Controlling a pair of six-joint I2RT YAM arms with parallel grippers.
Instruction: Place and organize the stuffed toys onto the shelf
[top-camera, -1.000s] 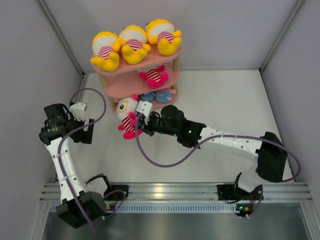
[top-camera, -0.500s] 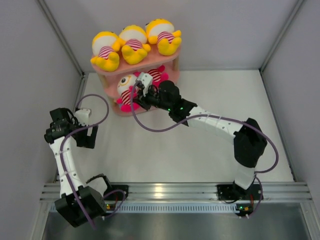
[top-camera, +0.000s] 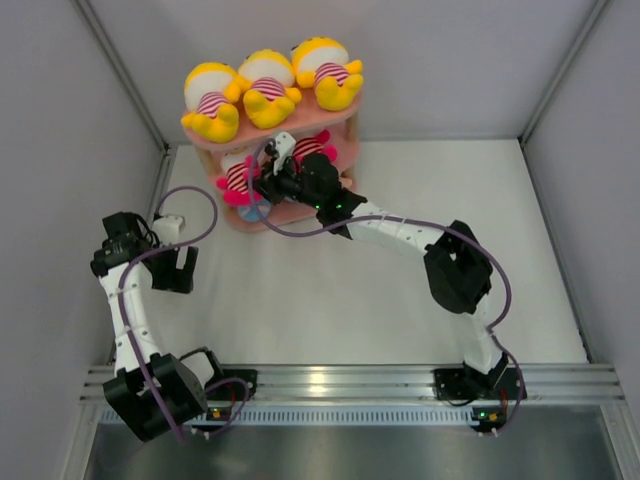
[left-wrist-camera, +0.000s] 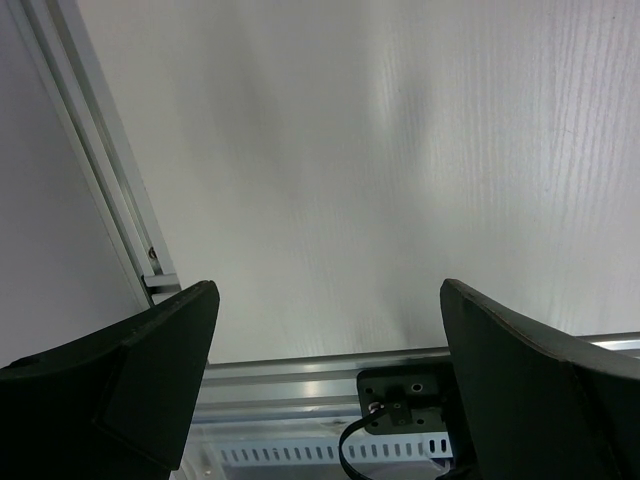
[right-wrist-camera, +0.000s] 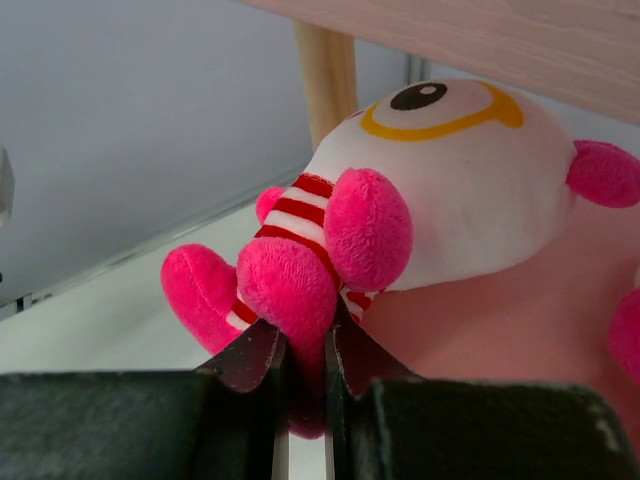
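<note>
Now: right arm stretched out long to the shelf (top-camera: 310, 122), pink-limbed toy (right-wrist-camera: 440, 190) going in under the top board.
Just changed: a second ago this toy hung in front of the shelf, at about the same height as now. It has since been swung in at the left end of the middle tier, beside the wooden upright (right-wrist-camera: 325, 70).
What it means: carrying is all but over and only the set-down and let-go remain, by my reading.
Right gripper (right-wrist-camera: 300, 345): fingers pinched nearly together on one pink leg of the toy, plush bulging above the tips.
Left gripper (left-wrist-camera: 328, 290): jaws wide apart, nothing between them, parked over bare table well away from the shelf.
Toy's heading: head leads into the shelf and legs trail back toward the gripper, eye turned upward in the wrist view.
Long axis: legs to head, roughly along the arm's reach and lying close to flat, not upright.
Contact: head is over the pink board (right-wrist-camera: 520, 320) — whether its weight is down yet, I cannot tell.
Neighbours: three yellow toys (top-camera: 265, 90) in a row on the top tier, and another pink toy (top-camera: 315, 145) on the same tier to the right.
</note>
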